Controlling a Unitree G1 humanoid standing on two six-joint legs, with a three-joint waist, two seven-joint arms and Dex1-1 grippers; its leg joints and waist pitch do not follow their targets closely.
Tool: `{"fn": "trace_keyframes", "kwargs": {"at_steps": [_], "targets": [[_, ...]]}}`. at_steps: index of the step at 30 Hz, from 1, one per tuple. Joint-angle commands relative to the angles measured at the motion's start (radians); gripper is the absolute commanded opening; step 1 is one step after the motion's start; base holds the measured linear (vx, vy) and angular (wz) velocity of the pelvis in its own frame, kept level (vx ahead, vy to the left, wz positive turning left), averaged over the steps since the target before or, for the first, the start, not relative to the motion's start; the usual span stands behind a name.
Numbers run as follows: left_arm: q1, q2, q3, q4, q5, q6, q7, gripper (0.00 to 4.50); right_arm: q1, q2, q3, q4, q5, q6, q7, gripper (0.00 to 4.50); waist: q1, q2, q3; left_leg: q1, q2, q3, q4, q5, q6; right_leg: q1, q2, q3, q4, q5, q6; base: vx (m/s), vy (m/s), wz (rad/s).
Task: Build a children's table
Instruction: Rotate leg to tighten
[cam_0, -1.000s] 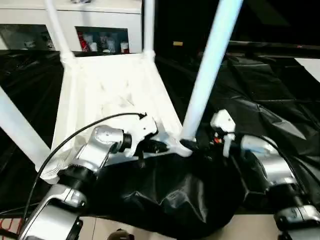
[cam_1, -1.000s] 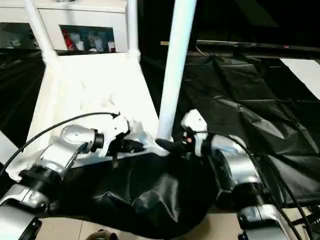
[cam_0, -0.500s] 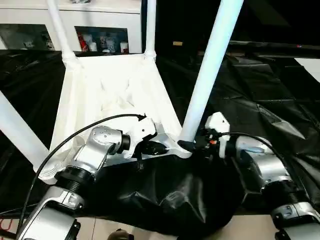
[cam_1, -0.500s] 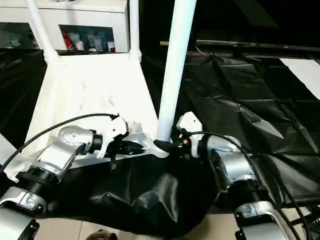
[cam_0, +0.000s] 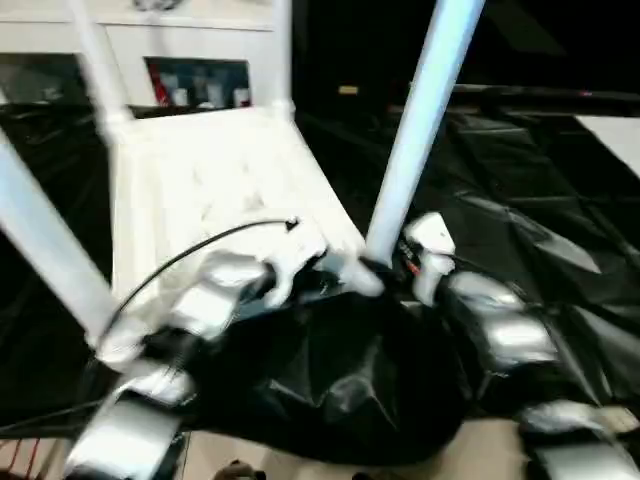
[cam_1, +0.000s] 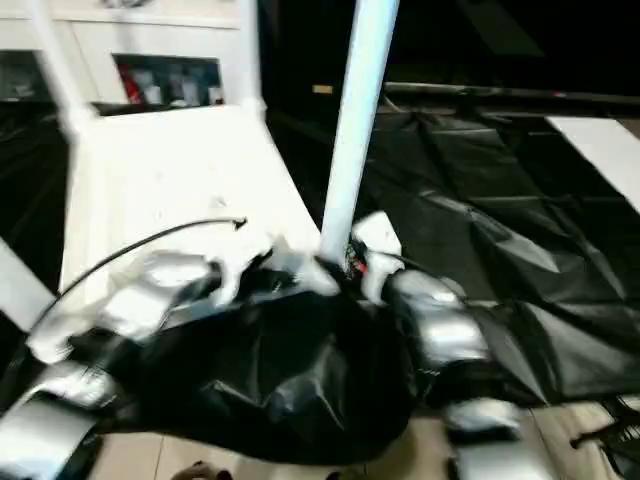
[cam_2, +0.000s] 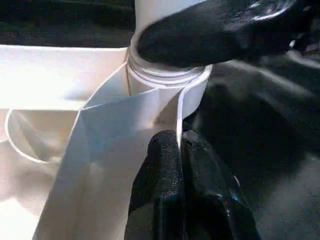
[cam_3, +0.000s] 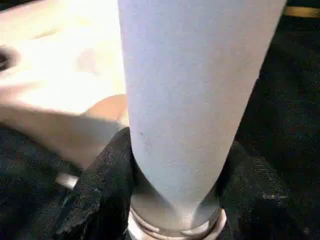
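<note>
Left gripper (cam_2: 181, 150) pinches tabletop (cam_0: 200, 180) rim beside corner socket; right gripper (cam_3: 175, 170) clasps near leg (cam_3: 195, 90) base.

You've got the white tabletop (cam_0: 210, 180) lying upside down on black sheeting (cam_0: 520, 220), legs sticking up. The near-right leg (cam_0: 415, 130) rises from its corner socket, and your right claw (cam_0: 385, 268) sits right at its base, closed around it. Your left claw (cam_0: 318, 272) is at the tabletop's near edge, just beside that socket. A white cabinet (cam_0: 190, 60) stands behind.
</note>
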Motion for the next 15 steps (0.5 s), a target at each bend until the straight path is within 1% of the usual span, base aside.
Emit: {"fn": "trace_keyframes", "kwargs": {"at_steps": [1,2,3,4,5,6,7,8,10,11,12,13,14,15], "targets": [[-0.056,-0.050,0.026,-0.022,-0.021,-0.019,0.060,0.00,0.009,0.062,0.048,0.064,-0.014,0.032,-0.042,2.01,-0.001,0.000,-0.068,0.021,0.057,-0.041,-0.073,-0.322,-0.013,0.036,-0.099,0.047,-0.099,-0.487,-0.128,0.000,0.000,0.00],[-0.060,-0.065,0.022,-0.018,-0.018,-0.026,0.070,0.00,-0.013,0.099,0.058,0.085,-0.030,0.014,-0.085,2.01,-0.001,0.001,-0.069,0.022,0.057,-0.039,-0.071,-0.315,-0.005,0.034,-0.101,0.051,-0.098,-0.468,-0.133,0.000,0.000,0.00],[-0.059,-0.067,0.021,-0.020,-0.018,-0.028,0.069,0.00,-0.017,0.105,0.063,0.088,-0.035,0.007,-0.087,2.01,-0.005,0.004,-0.071,0.017,0.055,-0.039,-0.071,-0.304,-0.002,0.037,-0.099,0.051,-0.096,-0.444,-0.141,0.000,0.000,0.00],[-0.059,-0.069,0.020,-0.021,-0.018,-0.029,0.068,0.00,-0.020,0.109,0.066,0.090,-0.038,0.002,-0.089,2.01,-0.005,0.004,-0.072,0.017,0.056,-0.039,-0.071,-0.297,0.001,0.038,-0.099,0.052,-0.095,-0.428,-0.144,0.000,0.000,0.00],[-0.053,-0.068,0.010,-0.027,-0.018,-0.040,0.054,0.00,-0.026,0.116,0.084,0.094,-0.051,-0.022,-0.078,2.01,-0.005,0.002,-0.072,0.016,0.055,-0.035,-0.070,-0.286,0.011,0.039,-0.097,0.053,-0.091,-0.389,-0.155,0.000,0.000,0.00],[-0.046,-0.063,-0.003,-0.032,-0.013,-0.054,0.035,0.00,-0.028,0.122,0.081,0.096,-0.043,-0.035,-0.059,2.01,-0.004,-0.002,-0.073,0.016,0.055,-0.034,-0.069,-0.280,0.017,0.040,-0.098,0.054,-0.090,-0.380,-0.158,0.000,0.000,0.00],[-0.040,-0.056,-0.014,-0.035,-0.009,-0.071,0.017,0.00,-0.027,0.119,0.071,0.093,-0.034,-0.034,-0.046,2.56,-0.003,-0.005,-0.072,0.013,0.055,-0.033,-0.068,-0.264,0.025,0.043,-0.099,0.054,-0.087,-0.366,-0.162,0.000,0.000,0.00],[-0.035,-0.050,-0.017,-0.037,-0.007,-0.079,0.006,0.00,-0.026,0.117,0.063,0.091,-0.027,-0.029,-0.041,2.70,-0.002,-0.003,-0.072,0.012,0.055,-0.034,-0.069,-0.259,0.029,0.044,-0.099,0.055,-0.087,-0.364,-0.162,0.000,0.000,0.00],[-0.033,-0.047,-0.017,-0.036,-0.007,-0.080,0.004,0.00,-0.025,0.113,0.060,0.091,-0.030,-0.031,-0.040,2.72,-0.003,-0.005,-0.072,0.012,0.057,-0.033,-0.069,-0.252,0.035,0.044,-0.098,0.054,-0.085,-0.360,-0.164,0.000,0.000,0.00],[-0.030,-0.044,-0.016,-0.038,-0.007,-0.080,0.003,0.00,-0.022,0.105,0.061,0.089,-0.035,-0.031,-0.038,2.82,-0.003,-0.004,-0.071,0.013,0.057,-0.033,-0.069,-0.254,0.034,0.043,-0.098,0.054,-0.085,-0.366,-0.168,0.000,0.000,0.00],[-0.024,-0.037,-0.017,-0.041,-0.007,-0.086,-0.002,0.00,-0.015,0.083,0.064,0.081,-0.049,-0.036,-0.046,2.98,-0.003,-0.010,-0.071,0.013,0.057,-0.032,-0.069,-0.251,0.035,0.044,-0.098,0.054,-0.086,-0.369,-0.167,0.000,0.000,0.00],[-0.018,-0.029,-0.020,-0.044,-0.004,-0.096,-0.010,0.00,0.000,0.056,0.065,0.057,-0.051,-0.040,-0.024,3.11,-0.002,-0.009,-0.071,0.013,0.057,-0.032,-0.069,-0.248,0.036,0.044,-0.099,0.054,-0.085,-0.371,-0.167,0.000,0.000,0.00],[-0.014,-0.024,-0.022,-0.047,-0.003,-0.104,-0.016,0.00,0.011,0.037,0.065,0.040,-0.051,-0.042,-0.007,3.11,0.001,-0.008,-0.071,0.013,0.058,-0.032,-0.069,-0.244,0.039,0.045,-0.098,0.054,-0.085,-0.366,-0.161,0.000,0.000,0.00],[-0.009,-0.019,-0.024,-0.048,0.003,-0.120,-0.012,0.00,0.036,0.001,0.065,-0.007,-0.038,-0.035,0.045,3.11,0.004,-0.013,-0.070,0.013,0.059,-0.031,-0.070,-0.241,0.045,0.045,-0.095,0.054,-0.085,-0.358,-0.155,0.000,0.000,0.00]]}}
